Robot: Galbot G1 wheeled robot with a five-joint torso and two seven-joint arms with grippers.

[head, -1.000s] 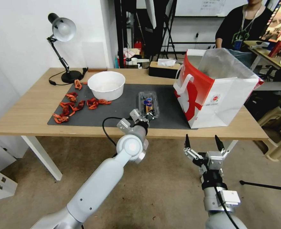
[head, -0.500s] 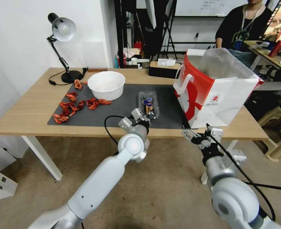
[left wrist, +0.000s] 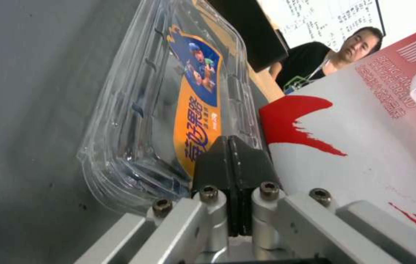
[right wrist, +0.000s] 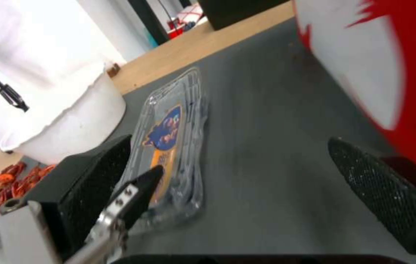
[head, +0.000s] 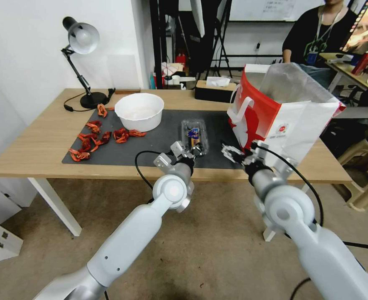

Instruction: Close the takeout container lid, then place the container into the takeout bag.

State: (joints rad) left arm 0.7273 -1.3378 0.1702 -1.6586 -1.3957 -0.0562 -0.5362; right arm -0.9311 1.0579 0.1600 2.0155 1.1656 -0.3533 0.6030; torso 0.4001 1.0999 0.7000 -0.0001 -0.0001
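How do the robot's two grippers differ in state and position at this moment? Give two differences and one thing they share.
The left gripper has its fingers pressed shut, while the right gripper is spread open. The left gripper touches the near end of the takeout container; the right gripper hovers between the container and the takeout bag, touching neither. Both work above the dark mat.

A lab or office: whiteboard [head: 267, 9], tripod stands [head: 219, 37], desk lamp [head: 81, 39] on a wooden table [head: 38, 146].

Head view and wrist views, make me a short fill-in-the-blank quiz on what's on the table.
1. The left gripper fingers are pressed ____ at the takeout container's near end.
2. The right gripper fingers are ____.
3. The container lies on the grey mat between the white bowl and the ____.

Missing: together; open; bag
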